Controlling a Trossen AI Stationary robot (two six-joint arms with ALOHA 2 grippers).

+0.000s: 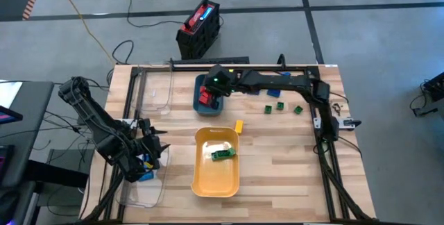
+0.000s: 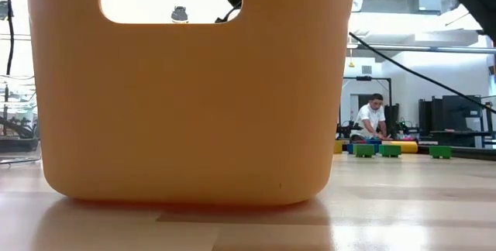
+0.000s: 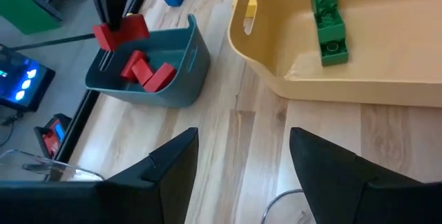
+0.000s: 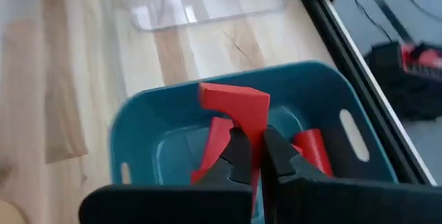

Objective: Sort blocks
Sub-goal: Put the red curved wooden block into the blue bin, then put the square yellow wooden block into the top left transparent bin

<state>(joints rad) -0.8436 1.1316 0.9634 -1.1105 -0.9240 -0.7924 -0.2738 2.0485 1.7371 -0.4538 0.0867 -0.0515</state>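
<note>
**Red block held over the teal tray, release pending**

With its jaws pinched narrow on a red block (image 4: 235, 103), the right tool (image 4: 257, 156) hangs directly above the teal tray (image 4: 145, 131). The grip is at the block's lower edge, so the piece stands clear of the fingers and should fall free once they part. Other red blocks (image 3: 146, 72) already lie in that tray, which explains the position: red goes here, and this one is not yet let go.

Just beside it on the tabletop (image 1: 277, 162) sits the yellow tray (image 1: 216, 176), holding green blocks (image 1: 223, 154), with a yellow block (image 1: 238, 126) touching or just off its far rim. Loose green blocks (image 1: 280, 107) and a blue block (image 1: 273, 94) lie well apart near the right arm, still unsorted. A clear tray (image 1: 156, 89) stands at the far left corner.

The left tool (image 3: 238, 158) waits at the near left edge, fingers partly open, holding nothing. Judgement: sorting is partway done; colour decides each tray.
</note>
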